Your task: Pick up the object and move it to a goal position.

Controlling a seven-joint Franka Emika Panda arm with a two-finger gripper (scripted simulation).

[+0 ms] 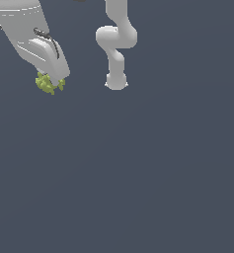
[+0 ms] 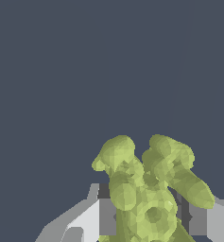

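Observation:
The object (image 1: pixel 49 83) is a small yellow-green knobbly cluster of lumps at the upper left of the exterior view. It sits at the tip of my white gripper (image 1: pixel 53 79), which comes down from the upper left. In the wrist view the object (image 2: pixel 149 189) fills the space between the two grey fingers (image 2: pixel 106 215), which stand on either side of it and press against it. The gripper (image 2: pixel 149 215) is shut on the object. The fingertips are visible on either side of the cluster.
The arm's white base and lower links (image 1: pixel 116 44) stand at the upper middle of the exterior view. The ground is a plain dark grey-blue surface (image 1: pixel 138 173) with no other objects in sight. No goal marker shows.

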